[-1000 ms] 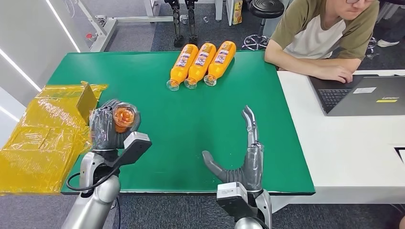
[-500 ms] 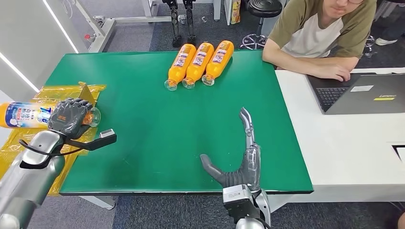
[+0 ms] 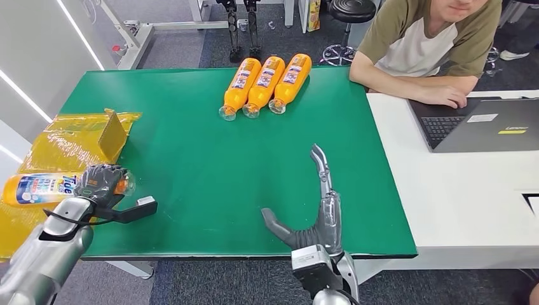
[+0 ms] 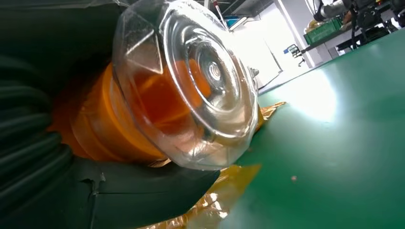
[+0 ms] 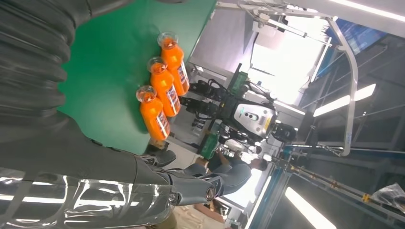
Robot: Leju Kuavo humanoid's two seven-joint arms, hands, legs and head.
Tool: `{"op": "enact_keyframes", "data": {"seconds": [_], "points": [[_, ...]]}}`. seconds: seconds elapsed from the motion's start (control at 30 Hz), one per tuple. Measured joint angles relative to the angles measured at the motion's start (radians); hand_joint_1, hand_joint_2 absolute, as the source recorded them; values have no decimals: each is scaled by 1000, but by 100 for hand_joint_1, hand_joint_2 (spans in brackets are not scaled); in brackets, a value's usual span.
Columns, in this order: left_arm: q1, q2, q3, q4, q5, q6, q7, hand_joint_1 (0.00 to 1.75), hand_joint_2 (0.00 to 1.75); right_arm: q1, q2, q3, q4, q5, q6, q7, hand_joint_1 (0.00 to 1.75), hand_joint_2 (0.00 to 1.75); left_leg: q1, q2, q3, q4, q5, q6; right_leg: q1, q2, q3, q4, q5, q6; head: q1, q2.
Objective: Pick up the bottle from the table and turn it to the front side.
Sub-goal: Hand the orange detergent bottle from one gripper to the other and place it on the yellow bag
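Left robot hand (image 3: 102,182): grips the bottle (image 3: 39,189), lying sideways over the yellow bag (image 3: 70,143), at the counter (image 3: 210,152) left edge.
Right robot hand (image 3: 314,213): open, fingers spread above the counter.

Silver arms, dark grey hands
Left hand (image 3: 100,182): black cable looped at wrist. Right hand (image 3: 316,213): grey ribbed cover, thick grey thumb.

The orange bottle (image 3: 39,189) with a blue-white label lies sideways over the yellow plastic, clear cap (image 4: 191,81) toward the table.
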Motion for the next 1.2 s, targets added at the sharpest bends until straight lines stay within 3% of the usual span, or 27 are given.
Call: {"op": "enact_keyframes", "data": {"seconds": [0.03, 0.07, 0.17, 0.2, 0.23, 0.57, 0.9, 1.03, 1.2], "points": [[3, -5, -1, 4, -4, 10, 1, 161, 175, -1, 0, 0, 0, 3, 2, 5, 0, 175, 0, 0, 0, 0, 0, 0, 0, 0, 0, 0, 0, 0, 0, 0], [5, -11, -2, 8, -8, 20, 2, 137, 175, -2, 0, 1, -1, 6, 6, 11, 0, 175, 0, 0, 0, 0, 0, 0, 0, 0, 0, 0, 0, 0, 0, 0], [7, -45, -6, 17, -11, 46, 7, 31, 175, -4, 2, 1, -8, 23, 19, 34, 0, 175, 0, -1, 0, 0, 0, 0, 0, -1, 0, 0, 0, 0, 0, 0], [6, -59, -6, 19, -8, 49, 12, 12, 175, -4, 3, 1, -12, 28, 24, 39, 0, 175, 0, -2, -1, 0, 0, 0, 0, -2, 0, 0, 0, 0, 0, 0], [5, -74, -6, 20, -4, 51, 16, 5, 175, -3, 4, 1, -15, 31, 28, 41, 0, 175, 0, -2, -1, 0, 0, 0, 0, -2, 0, 0, 0, 0, 0, 0], [-2, -159, 29, 24, 86, 27, 28, 0, 175, 0, 6, 4, -24, 41, 45, 44, 0, 175, 0, -2, -1, 0, 0, 0, -1, -2, 0, 0, 0, 0, 0, 0], [20, -180, 106, 17, 151, 66, 5, 0, 175, 7, 6, 5, -46, 46, 28, 61, 0, 175, 0, -1, -1, 0, 0, 0, 0, -1, 0, 0, 0, 0, 0, 0], [52, -183, 163, -25, 246, 133, -68, 0, 175, 19, 5, 5, -57, 47, 23, 69, 0, 175, 0, -1, -1, 0, 0, 0, 0, -1, 0, 0, 0, 0, 0, 0], [99, -203, 257, -145, 457, 175, -236, 0, 175, 34, 5, 5, -72, 50, 20, 72, 0, 175, 0, -1, -1, 0, 0, 0, 0, -1, -1, 0, 0, 0, 0, 0]]}}
